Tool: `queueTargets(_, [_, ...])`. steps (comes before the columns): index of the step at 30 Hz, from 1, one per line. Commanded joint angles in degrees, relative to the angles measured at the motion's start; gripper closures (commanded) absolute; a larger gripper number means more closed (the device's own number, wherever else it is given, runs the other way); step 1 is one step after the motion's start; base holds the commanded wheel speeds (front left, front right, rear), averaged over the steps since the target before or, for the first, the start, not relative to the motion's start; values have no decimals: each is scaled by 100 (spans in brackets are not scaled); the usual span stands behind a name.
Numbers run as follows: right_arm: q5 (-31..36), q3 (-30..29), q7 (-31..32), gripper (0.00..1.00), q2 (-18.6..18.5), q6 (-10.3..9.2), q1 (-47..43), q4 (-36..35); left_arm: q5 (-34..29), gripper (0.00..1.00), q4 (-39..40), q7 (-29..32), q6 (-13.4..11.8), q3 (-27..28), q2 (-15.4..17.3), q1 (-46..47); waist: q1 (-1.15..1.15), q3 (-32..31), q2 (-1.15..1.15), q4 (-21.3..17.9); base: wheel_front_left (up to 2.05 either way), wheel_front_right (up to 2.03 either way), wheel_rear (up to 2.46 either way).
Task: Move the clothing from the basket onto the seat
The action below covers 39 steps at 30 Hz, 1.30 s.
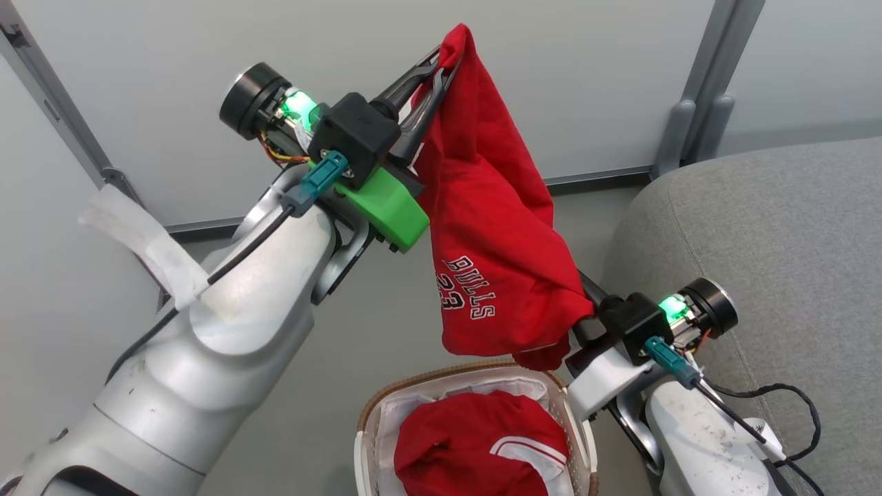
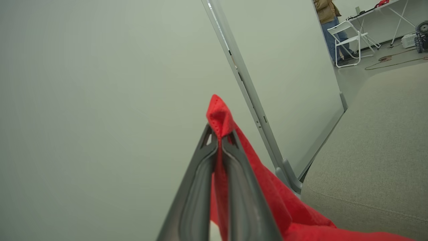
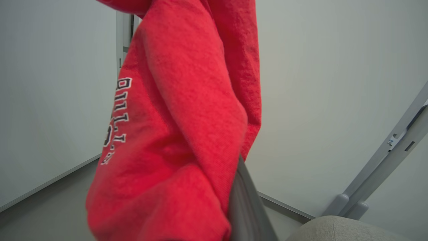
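My left gripper (image 1: 441,65) is raised high and shut on the top edge of the red jersey (image 1: 493,227), which hangs down showing black lettering and the number 23. In the left wrist view the two fingers (image 2: 230,174) pinch the red cloth (image 2: 219,113). My right gripper (image 1: 587,306) reaches into the jersey's lower corner, where the cloth bunches around its fingers. The jersey (image 3: 174,134) hides one finger; the other finger (image 3: 247,201) shows beside it. Below stands the basket (image 1: 368,420), with the second red garment (image 1: 468,448) lying in its white liner. The grey seat (image 1: 765,262) lies to the right.
Pale wall panels with grey metal posts (image 1: 696,89) stand behind the arms. Grey floor (image 1: 372,324) surrounds the basket. Loose black cables (image 1: 792,399) hang by my right forearm. Far off, a person (image 2: 326,20) stands near a white folding chair (image 2: 349,40).
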State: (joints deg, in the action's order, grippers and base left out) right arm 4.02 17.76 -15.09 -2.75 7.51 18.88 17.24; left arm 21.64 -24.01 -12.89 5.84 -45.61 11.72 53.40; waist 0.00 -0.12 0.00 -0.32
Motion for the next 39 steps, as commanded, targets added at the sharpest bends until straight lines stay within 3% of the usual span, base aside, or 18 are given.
queueTargets(1, [0, -43, -12, 100, -25, -4, 29, -41, 86, 100, -39, -44, -40, 23, 19, -182, 0, 14, 0, -10, 0, 0, 0])
queueTargets(2, [11, -71, -12, 100, -25, -4, 36, -52, 120, 100, -65, -54, -44, 25, 11, -241, 0, 22, 0, -14, 0, 0, 0])
queueTargets(4, [39, -155, -12, 100, -26, -4, 56, -84, 199, 90, -116, -96, -58, 57, -20, -398, 0, 39, 0, -21, 0, 0, 0])
queueTargets(5, [46, -198, -12, 100, -25, -4, 61, -107, 250, 71, -148, -119, -71, 75, -37, -505, 0, 49, 0, -25, 0, 0, 0])
queueTargets(6, [54, -228, -13, 100, -24, -4, 65, -121, 318, 59, -171, -128, -74, 99, -64, -599, 0, 57, 0, -29, 0, 0, 0])
queueTargets(7, [62, -275, -12, 100, -24, -4, 72, -143, 431, 8, -194, -148, -68, 141, -103, -732, 0, 66, 0, -34, 0, 0, 0])
queueTargets(8, [71, -320, -12, 100, -24, -4, 75, -160, 490, 0, -209, -168, -70, 169, -124, -827, 0, 73, 0, -39, 0, 0, 0])
queueTargets(17, [255, -865, -12, 100, -24, -4, 55, -277, 624, 0, -286, -228, -145, 476, -283, -1958, 0, 183, 0, -138, 0, 0, 0])
queueTargets(31, [514, -1513, -13, 100, -22, -4, -21, -503, 125, 0, -49, -227, -4, 1370, -508, -3444, 0, 402, 0, -508, 0, 0, 0])
queueTargets(39, [602, -1641, -13, 100, -23, -4, 105, -478, -176, 0, 26, -227, 111, 1645, -722, -3657, 0, 520, 0, -1047, 0, 0, 0])
